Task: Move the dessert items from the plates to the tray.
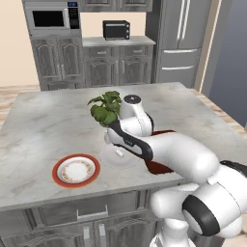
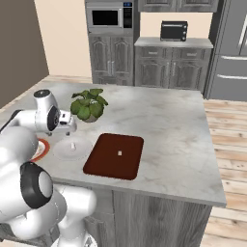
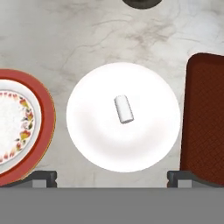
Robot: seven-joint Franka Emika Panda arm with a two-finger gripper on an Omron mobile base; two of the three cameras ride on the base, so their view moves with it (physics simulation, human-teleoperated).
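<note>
A short white cylinder (image 3: 124, 109) lies on its side in the middle of the plain white plate (image 3: 96, 140), also visible as the cylinder (image 2: 73, 144) on that plate (image 2: 62, 150). My gripper (image 3: 112, 177) hovers directly above this plate, open, its fingertips (image 3: 41, 177) spread wide with nothing between them. The orange-red rimmed plate (image 1: 58, 171) to the left holds no morsel. On the dark red-brown tray (image 2: 106, 159), right of the white plate, rests a small pale lump (image 2: 119, 153). My arm covers part of the tray (image 1: 161, 168) in the left base view.
A potted green plant (image 1: 107, 108) stands just behind the white plate, close to my hand. The island's front edge (image 1: 72, 198) runs right below the plates. Cabinets, a microwave and a toaster oven line the far wall.
</note>
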